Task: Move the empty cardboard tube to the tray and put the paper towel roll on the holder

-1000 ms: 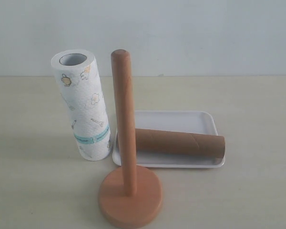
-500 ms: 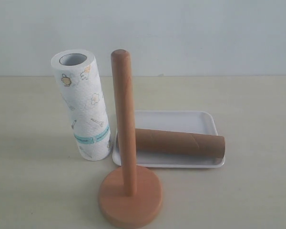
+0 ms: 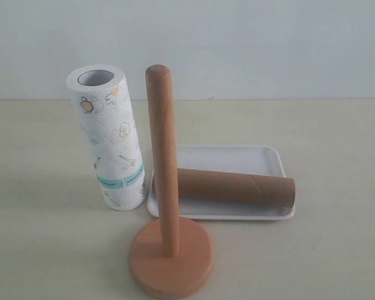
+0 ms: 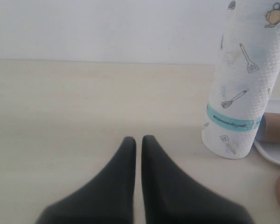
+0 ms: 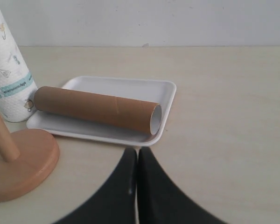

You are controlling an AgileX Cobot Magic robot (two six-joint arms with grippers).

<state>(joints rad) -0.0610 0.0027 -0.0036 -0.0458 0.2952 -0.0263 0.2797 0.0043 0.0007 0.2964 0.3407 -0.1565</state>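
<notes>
The brown cardboard tube (image 3: 236, 187) (image 5: 97, 108) lies on its side in the white tray (image 3: 237, 159) (image 5: 126, 86). Left of the tray stands the paper towel roll (image 3: 109, 139) (image 4: 242, 84), upright on the table. The wooden holder (image 3: 169, 250) (image 5: 18, 163) stands in front, its post (image 3: 162, 156) bare. Neither gripper shows in the exterior view. My left gripper (image 4: 138, 139) is shut and empty, off to the side of the roll. My right gripper (image 5: 136, 151) is shut and empty, well back from the tray and above the table.
A pale wall rises behind the beige table (image 3: 337, 250). The holder's round base (image 3: 170, 257) sits close to the tray's near rim and to the roll's foot.
</notes>
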